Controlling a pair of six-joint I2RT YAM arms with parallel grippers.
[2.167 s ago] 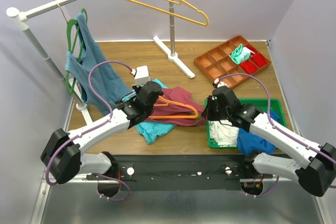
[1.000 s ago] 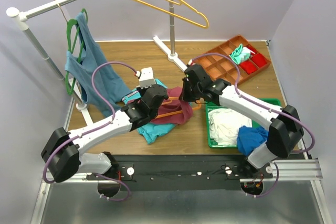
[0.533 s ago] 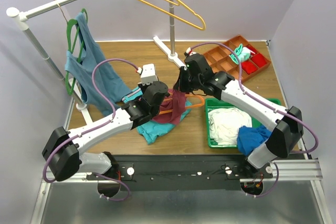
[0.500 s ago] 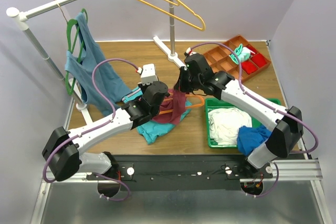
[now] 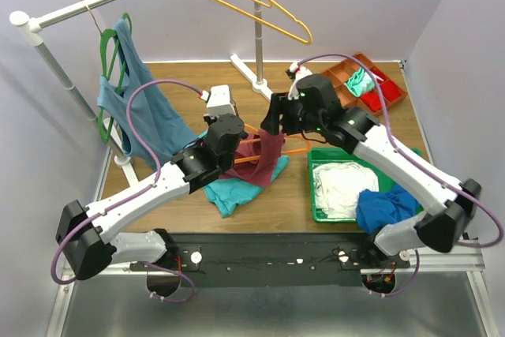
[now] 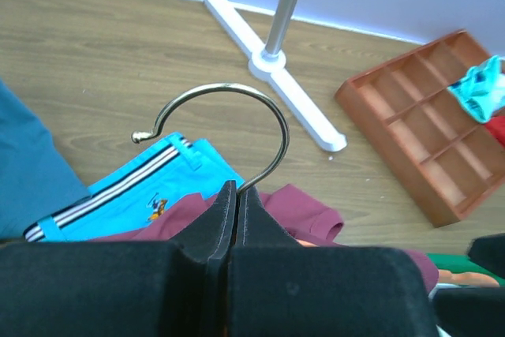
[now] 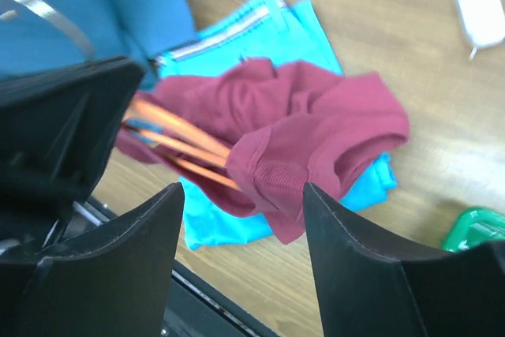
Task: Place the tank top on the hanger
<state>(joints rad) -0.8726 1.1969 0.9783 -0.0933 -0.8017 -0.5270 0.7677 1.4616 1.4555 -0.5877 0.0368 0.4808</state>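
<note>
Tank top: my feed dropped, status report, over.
Left gripper shut on hanger neck. Right gripper at lifted tank top, jaws apart, grip unclear. Turquoise garment beneath.

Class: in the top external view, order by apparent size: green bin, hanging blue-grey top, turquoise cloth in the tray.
Largest: green bin and blue-grey top look alike; the top hangs nearer the camera, so unranked.
Smallest: turquoise cloth.

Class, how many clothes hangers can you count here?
3: yellow hanger hanging at top, green hanger carrying the blue-grey tank top at left, orange hanger held by the left gripper.
</note>
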